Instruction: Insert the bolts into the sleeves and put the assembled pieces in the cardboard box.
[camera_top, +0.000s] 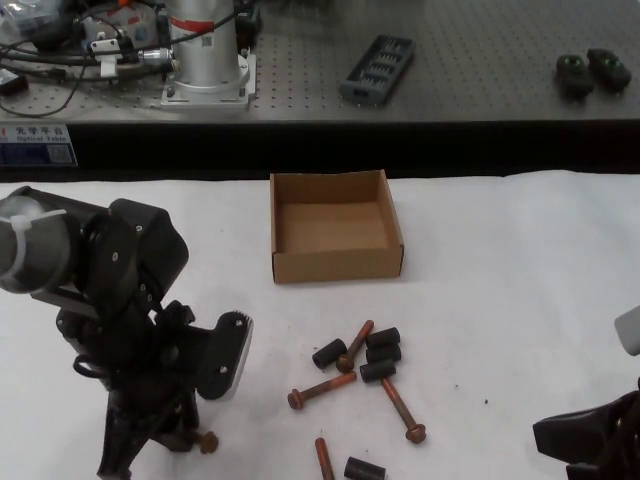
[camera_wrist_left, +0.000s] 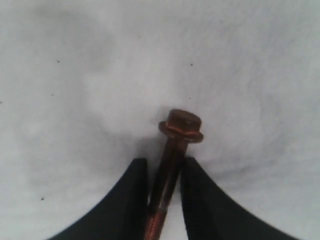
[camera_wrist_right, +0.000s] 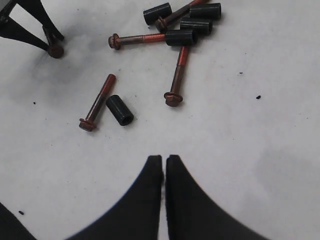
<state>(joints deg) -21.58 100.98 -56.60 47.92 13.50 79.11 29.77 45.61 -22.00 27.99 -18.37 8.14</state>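
Five bolts and five sleeves by my count from the high view, and not one pair that I could call assembled. The left gripper (camera_top: 192, 440) is down near the white cloth (camera_top: 500, 280) with one bolt (camera_top: 206, 441) at its tips. The four loose bolts (camera_top: 322, 390) and the sleeves (camera_top: 380, 354) lie scattered between those jaws and the right gripper (camera_top: 580, 437), nearer the left one. The cardboard box (camera_top: 335, 265) sits well beyond both sets of jaws, open side up, and I see only bare cardboard inside it.

From the left wrist, the jaws are clamped on the bolt's shank, one finger on each side. The flanged head sticks out past the tips and the threaded end runs back between the fingers. Whether the head touches the cloth I cannot tell.

From the right wrist, the jaws are pressed together with nothing between them. Ahead of them a lone sleeve (camera_wrist_right: 120, 110) lies just beside a bolt. Farther out, four sleeves bunch up with three bolts, and one bolt's tip meets a sleeve's mouth — in it or merely against it, I cannot say.

To my eye the job has barely begun — one bolt is in hand, while every pairing and all the boxing are left.
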